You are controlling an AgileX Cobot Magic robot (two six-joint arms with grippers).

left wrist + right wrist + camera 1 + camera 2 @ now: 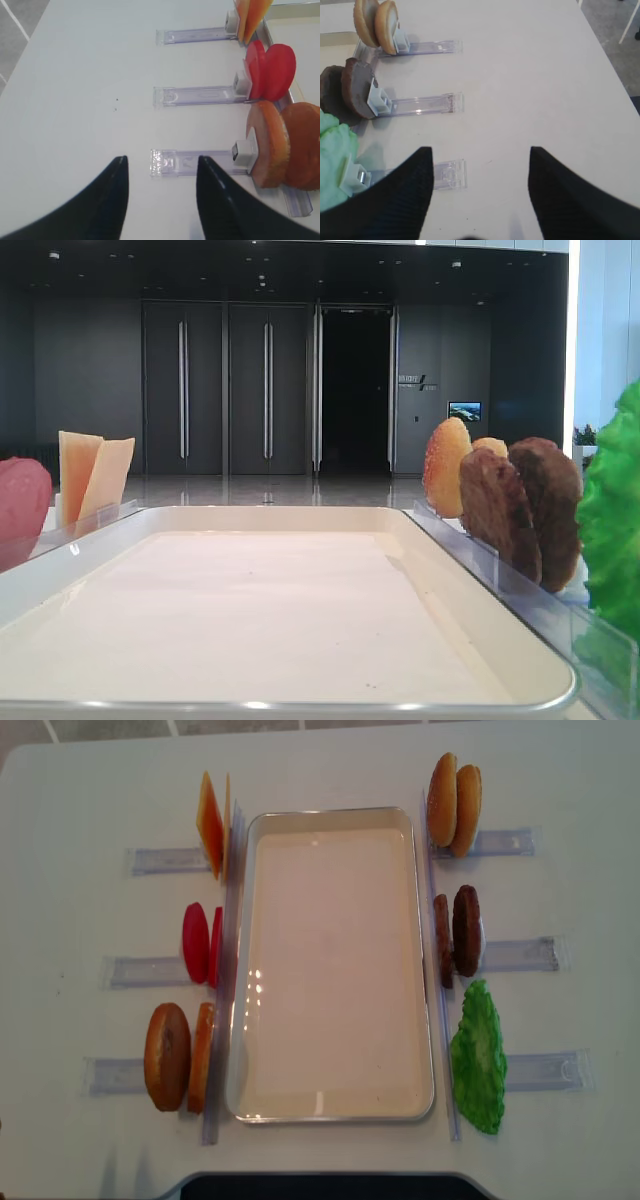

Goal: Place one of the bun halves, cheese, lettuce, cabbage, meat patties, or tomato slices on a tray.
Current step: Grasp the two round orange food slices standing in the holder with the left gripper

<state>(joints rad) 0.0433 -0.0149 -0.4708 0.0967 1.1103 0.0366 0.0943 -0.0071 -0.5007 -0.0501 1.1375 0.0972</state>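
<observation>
The cream-white tray [330, 970] lies mid-table with nothing on it. To its left stand cheese [210, 820], tomato slices [198, 942] and two orange-brown bun halves [168, 1056]. To its right stand two more bun halves [453, 790], meat patties [458, 931] and lettuce [478, 1058]. No cabbage is in view. My left gripper [162, 159] hovers open short of the clear strip holding the left buns [270, 145]. My right gripper [481, 150] hangs open beside the strip that carries the lettuce [335, 160], holding nothing. Neither gripper shows in the two high views.
Each food pair leans in a white clip on a clear plastic strip [520, 955] running outward from the tray. Long clear rails [437, 970] border both tray sides. The table edge and floor show at the far right [620, 60] and far left [15, 30].
</observation>
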